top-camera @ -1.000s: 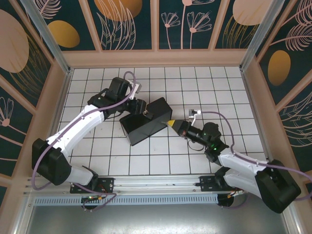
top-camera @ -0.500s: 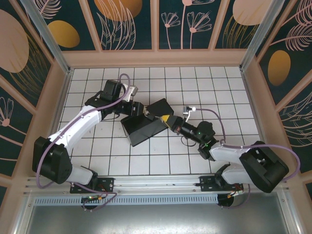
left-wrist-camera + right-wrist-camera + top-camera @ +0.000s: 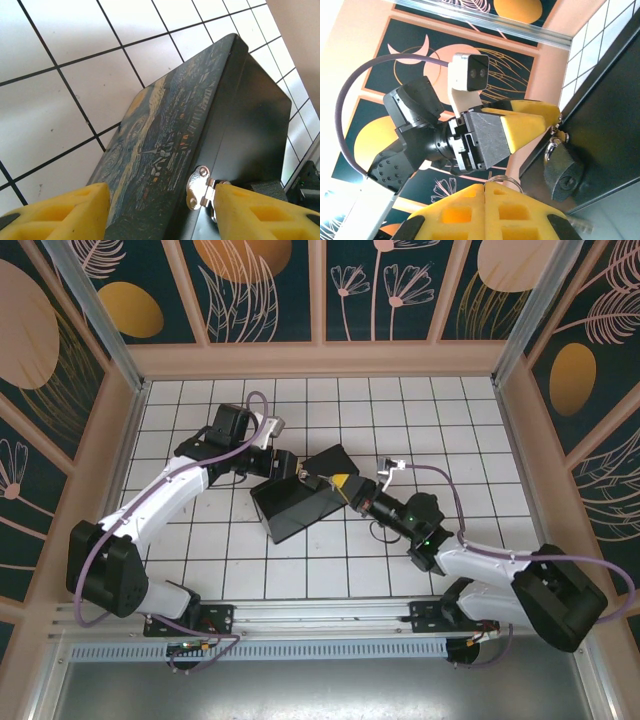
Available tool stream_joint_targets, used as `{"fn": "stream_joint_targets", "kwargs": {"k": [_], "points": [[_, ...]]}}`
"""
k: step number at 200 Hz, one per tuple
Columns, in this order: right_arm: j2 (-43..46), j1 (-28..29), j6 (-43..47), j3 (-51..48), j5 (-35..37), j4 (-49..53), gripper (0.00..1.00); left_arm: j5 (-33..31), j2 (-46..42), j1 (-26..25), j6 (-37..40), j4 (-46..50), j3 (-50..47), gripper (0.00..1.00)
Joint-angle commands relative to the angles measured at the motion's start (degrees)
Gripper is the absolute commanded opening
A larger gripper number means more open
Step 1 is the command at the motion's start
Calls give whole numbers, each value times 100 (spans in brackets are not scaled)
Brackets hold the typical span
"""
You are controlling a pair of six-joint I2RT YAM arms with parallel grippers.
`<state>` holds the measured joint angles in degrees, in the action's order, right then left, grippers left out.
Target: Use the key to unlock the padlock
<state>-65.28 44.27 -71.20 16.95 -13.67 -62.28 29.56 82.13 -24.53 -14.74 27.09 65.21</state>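
The padlock hangs from the clasp on the front of the black box, with its loop on top and its long way going down. The left gripper has its jaws open around the box's edge by the clasp, and it has moved down a little with the box since a second ago. The right gripper has its jaws shut just beside the padlock; I cannot make out the key.

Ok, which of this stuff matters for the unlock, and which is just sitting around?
Job:
- padlock, hanging at the box front
- black box carrying it
- wire ring poking past the shut right gripper; key itself hidden
- left gripper, straddling the box

Just there:
- white tiled floor
- patterned walls
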Motion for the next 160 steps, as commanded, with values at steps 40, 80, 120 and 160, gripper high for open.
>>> {"fn": "stream_joint_targets", "kwargs": {"k": [40, 80, 120, 160], "points": [[-113, 42, -43, -401, 433, -16, 0, -49, 47, -25, 47, 133, 174, 60], [-426, 54, -243, -465, 481, -521, 0, -157, 121, -27, 121, 159, 169, 61], [-800, 81, -482, -620, 523, -1254, 0, -58, 138, -40, 97, 121, 124, 60], [-763, 117, -463, -562, 506, -1292, 0, -97, 199, -86, 134, 140, 108, 60]]}}
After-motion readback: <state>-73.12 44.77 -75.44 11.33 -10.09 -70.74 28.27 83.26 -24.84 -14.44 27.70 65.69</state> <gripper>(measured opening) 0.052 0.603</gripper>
